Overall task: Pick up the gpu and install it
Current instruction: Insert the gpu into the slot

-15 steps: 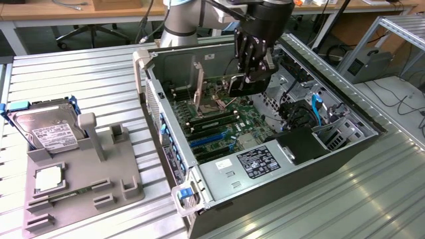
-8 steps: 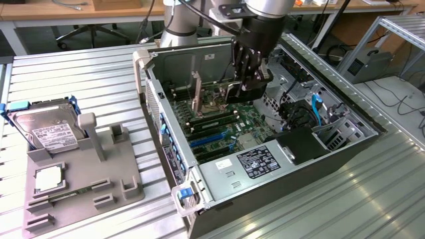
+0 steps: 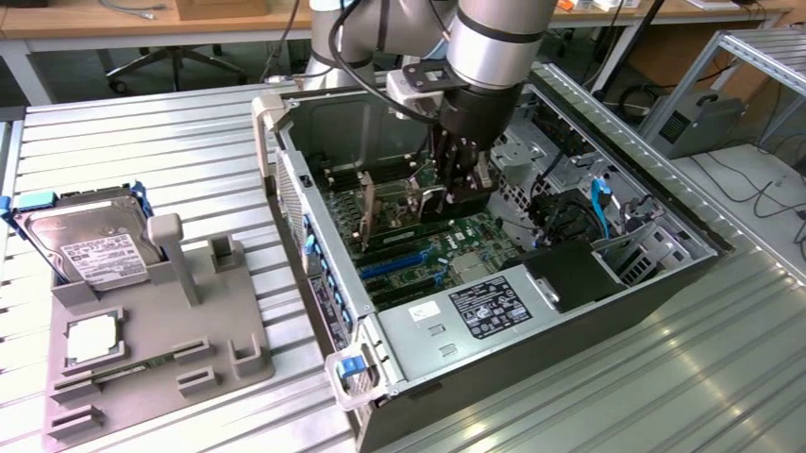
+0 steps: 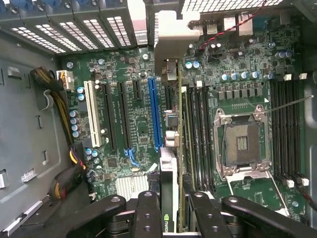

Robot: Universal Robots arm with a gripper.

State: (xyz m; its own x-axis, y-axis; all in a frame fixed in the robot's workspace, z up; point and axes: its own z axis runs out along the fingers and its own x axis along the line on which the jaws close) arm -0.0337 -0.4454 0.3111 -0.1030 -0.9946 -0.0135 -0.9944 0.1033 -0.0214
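Note:
The gpu (image 4: 168, 168) stands edge-on between my fingers (image 4: 148, 213), and its silver bracket (image 4: 171, 39) reaches toward the case's slotted rear wall. My gripper (image 4: 174, 215) is shut on the gpu inside the open computer case (image 3: 321, 283). The card hangs over the motherboard, just beside the long blue slot (image 4: 154, 114). Whether its edge sits in a slot is hidden. In the exterior view, the gripper (image 3: 456, 193) is low in the case above the green board, with the gpu (image 3: 400, 206) running from it toward the exterior view's left.
An empty processor socket (image 4: 242, 144) and memory slots (image 4: 198, 134) lie close beside the card. Cables (image 3: 598, 212) and a labelled metal box (image 3: 485, 311) fill the case's near end. Outside, a grey fixture (image 3: 189, 330) holds a blue-framed hard drive (image 3: 89, 247) and a silver chip (image 3: 94, 338).

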